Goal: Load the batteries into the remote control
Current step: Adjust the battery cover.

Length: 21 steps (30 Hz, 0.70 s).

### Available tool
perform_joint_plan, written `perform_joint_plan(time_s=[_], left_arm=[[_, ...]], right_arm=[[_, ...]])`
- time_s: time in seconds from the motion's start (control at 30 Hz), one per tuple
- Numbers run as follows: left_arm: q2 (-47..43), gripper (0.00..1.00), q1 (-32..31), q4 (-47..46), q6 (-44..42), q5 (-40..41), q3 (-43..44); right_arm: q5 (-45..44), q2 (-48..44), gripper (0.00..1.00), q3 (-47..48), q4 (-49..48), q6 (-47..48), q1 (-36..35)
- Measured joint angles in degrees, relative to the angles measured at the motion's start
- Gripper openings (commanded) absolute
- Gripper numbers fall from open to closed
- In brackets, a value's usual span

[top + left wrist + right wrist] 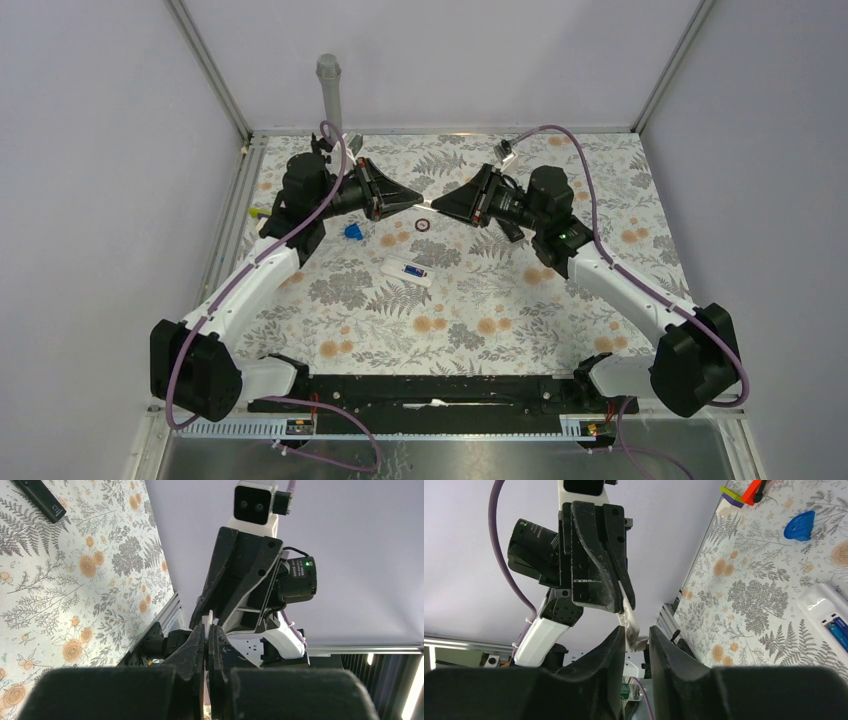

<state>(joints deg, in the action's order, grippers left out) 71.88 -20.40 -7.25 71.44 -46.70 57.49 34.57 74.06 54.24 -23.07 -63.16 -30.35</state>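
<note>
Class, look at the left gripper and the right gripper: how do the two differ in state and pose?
The left gripper is shut on a thin white piece; the right gripper has its jaws apart on either side of that piece. Seen from above, the left gripper points rightward and the right gripper leftward. Both are black and meet tip to tip above the table.

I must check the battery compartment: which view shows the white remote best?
The right wrist view: the white remote lies close, its open compartment holding something blue, though the frame edge cuts it. The top external view shows it whole but small. The left wrist view does not show it.
</note>
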Motion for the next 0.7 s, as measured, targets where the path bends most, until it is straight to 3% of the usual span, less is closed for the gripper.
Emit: perform_joint_plan(time_s=[0.2,0.27,0.33,0.4,0.5,0.7], left_arm=[[-0.6,0.0,0.1,-0.2,0.2,0.0,-0.7],[-0.7,0.06,0.1,-0.2,0.2,0.0,-0.9],[-0.7,0.2,0.1,-0.2,0.2,0.0,-1.2],[-0.8,0.44,0.1,0.0,-0.2,0.0,-1.6],[-1.1,0.71,0.1,1.1,-1.5,0.6,-1.9],[-3.7,0.98,0.0,8.4,-8.2,4.4,-2.2]], right_arm=[[0.7,1.0,0.07,-1.5,-3.9,-3.0,0.0],[0.9,1.0,0.02,-2.2,-4.7,-3.9,0.0],[0.9,1.0,0.0,-2.9,-5.6,-4.5,0.0],[0.9,1.0,0.0,-3.5,-6.6,-4.7,0.0],[0.7,1.0,0.0,-5.0,-7.7,-4.9,-0.1],[-1.3,0.3,0.0,-10.7,-8.6,-5.7,-0.3]])
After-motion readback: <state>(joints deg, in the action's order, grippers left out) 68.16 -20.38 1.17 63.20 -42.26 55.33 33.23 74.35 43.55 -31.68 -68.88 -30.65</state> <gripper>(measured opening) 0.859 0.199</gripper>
